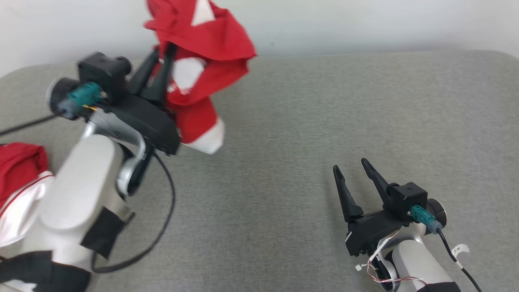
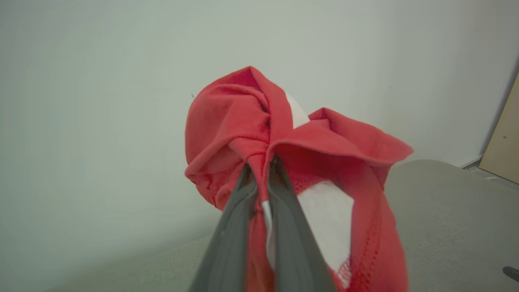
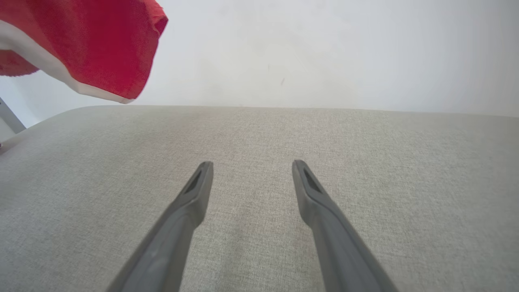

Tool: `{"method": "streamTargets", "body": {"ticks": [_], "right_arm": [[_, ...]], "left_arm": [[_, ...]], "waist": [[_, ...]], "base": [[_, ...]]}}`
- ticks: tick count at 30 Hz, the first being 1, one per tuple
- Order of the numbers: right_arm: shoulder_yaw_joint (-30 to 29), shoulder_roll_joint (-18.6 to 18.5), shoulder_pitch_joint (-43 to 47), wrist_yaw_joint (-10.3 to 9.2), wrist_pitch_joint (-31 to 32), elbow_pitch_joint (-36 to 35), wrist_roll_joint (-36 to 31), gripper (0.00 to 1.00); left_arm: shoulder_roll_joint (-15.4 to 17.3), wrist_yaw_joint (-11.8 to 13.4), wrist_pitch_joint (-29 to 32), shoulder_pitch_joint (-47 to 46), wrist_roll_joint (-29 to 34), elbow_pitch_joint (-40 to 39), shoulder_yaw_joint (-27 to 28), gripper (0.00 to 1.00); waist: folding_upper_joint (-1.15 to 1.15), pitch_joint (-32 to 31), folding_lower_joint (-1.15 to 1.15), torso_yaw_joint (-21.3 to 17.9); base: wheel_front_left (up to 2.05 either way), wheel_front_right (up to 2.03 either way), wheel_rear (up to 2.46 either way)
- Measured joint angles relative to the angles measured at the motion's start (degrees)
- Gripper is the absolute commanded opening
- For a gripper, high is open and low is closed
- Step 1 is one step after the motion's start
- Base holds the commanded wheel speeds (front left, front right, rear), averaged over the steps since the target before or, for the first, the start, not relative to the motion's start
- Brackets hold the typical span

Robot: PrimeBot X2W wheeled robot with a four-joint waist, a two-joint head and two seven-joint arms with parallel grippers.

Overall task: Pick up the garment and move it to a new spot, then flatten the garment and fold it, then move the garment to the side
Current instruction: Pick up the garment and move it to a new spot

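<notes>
A red garment (image 1: 202, 44) with white patches hangs crumpled in the air above the grey padded surface (image 1: 308, 134), at the upper left of the head view. My left gripper (image 1: 162, 50) is shut on the garment (image 2: 251, 134), its two fingers pinching a fold of red cloth. One white-trimmed end dangles below the wrist. In the right wrist view that red end of the garment (image 3: 97, 48) hangs at the top left. My right gripper (image 1: 348, 164) rests low over the surface at the lower right, open with nothing between its fingers (image 3: 198, 182).
Another red and white cloth (image 1: 18, 178) lies at the left edge of the surface, partly behind my left forearm. A black cable (image 1: 162, 227) loops off the left arm. A pale wall (image 1: 365, 24) runs behind the surface.
</notes>
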Motion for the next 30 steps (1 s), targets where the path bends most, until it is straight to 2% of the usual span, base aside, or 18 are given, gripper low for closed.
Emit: {"method": "streamTargets", "body": {"ticks": [13,20,21,22,23,26,30], "right_arm": [[-1.15,0.35,-0.23,0.00,-0.94,1.77,0.01,1.00],[-1.09,0.37,-0.23,0.00,-1.03,1.88,0.25,1.00],[-1.05,0.36,-0.23,0.00,-1.03,1.89,0.26,1.00],[-1.10,0.33,-0.23,0.00,-1.10,1.92,0.32,1.00],[-1.13,0.30,-0.24,0.00,-1.14,1.92,0.47,1.00],[-1.34,0.26,-0.23,0.00,-1.19,1.94,0.58,1.00],[-1.97,0.31,-0.15,0.00,-1.20,1.69,0.21,1.00]], "left_arm": [[-7.46,0.03,-7.01,4.16,-1.12,2.96,-3.10,0.00],[-8.36,0.13,-9.53,6.98,-0.04,9.01,-4.01,0.00],[-8.37,0.16,-9.76,7.49,-0.03,9.77,-3.75,0.21],[-8.35,0.22,-9.94,7.92,0.12,10.78,-3.63,0.78],[-8.32,0.30,-10.06,8.43,0.27,11.60,-3.26,1.00],[-7.98,0.83,-10.31,10.44,0.75,12.71,-1.34,1.00],[-7.45,1.45,-10.46,14.48,2.88,9.94,2.52,1.00]], "waist": [[0.00,0.13,0.01,-7.71],[0.00,0.42,0.01,-11.00],[0.00,0.52,0.01,-11.28],[0.00,0.64,0.01,-11.49],[0.00,0.77,0.01,-11.64],[0.00,0.78,0.01,-11.71],[0.00,0.12,0.01,-11.22]], "base": [[0.00,0.00,0.00],[0.00,0.00,0.00],[0.00,0.00,0.00],[0.00,0.00,0.00],[0.00,0.00,0.00],[0.00,0.00,0.00],[0.00,0.00,0.00]]}}
